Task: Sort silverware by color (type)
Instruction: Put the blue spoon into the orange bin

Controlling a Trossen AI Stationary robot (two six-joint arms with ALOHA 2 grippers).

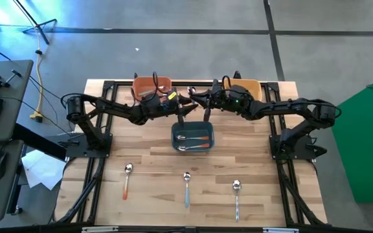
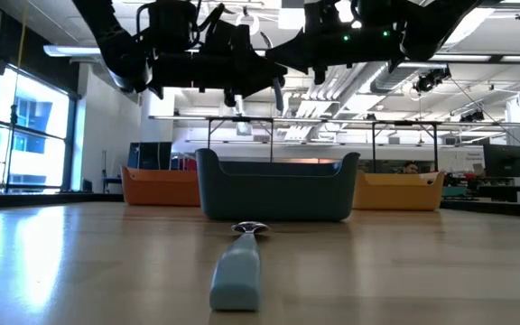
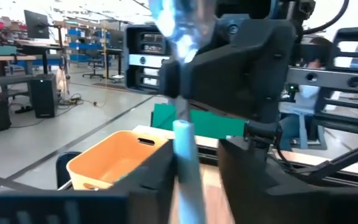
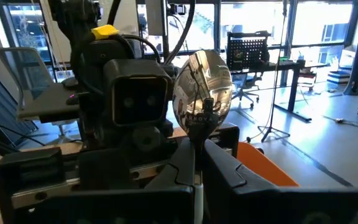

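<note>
Holding one spoon (image 4: 202, 93) bowl-up in the air above the dark blue bin (image 1: 173, 137), at the middle rear of the table (image 1: 147, 162). Clamped at the neck by the right gripper (image 4: 194, 155), jaws shut tight on it, so leaving the light blue handle (image 3: 185, 155) free below. Offered that way, probably, as a hand-over: presenting the free end to the left gripper (image 3: 194, 177), set face to face with the right. Bracketing that handle with the left jaws apart, a gap showing on one side, so not clamped yet. Judged from this: needing a firm close by the left before any release by the right, or risking a drop into the bin below.

Meeting over the bin perhaps for that very reason, catching a slip instead of losing it to the floor. Already lying in the dark blue bin: two spoons with orange handles (image 1: 196, 146). Flanking it at the back edge: an orange bin (image 1: 151, 84) on the left arm's side, a yellow bin (image 1: 248, 87) on the right arm's, both within reach of their own arm.

Waiting along the front, well apart from one another: an orange-handled spoon (image 1: 127, 180), a light blue one (image 1: 186, 188), a plain silver one (image 1: 236, 197).
</note>
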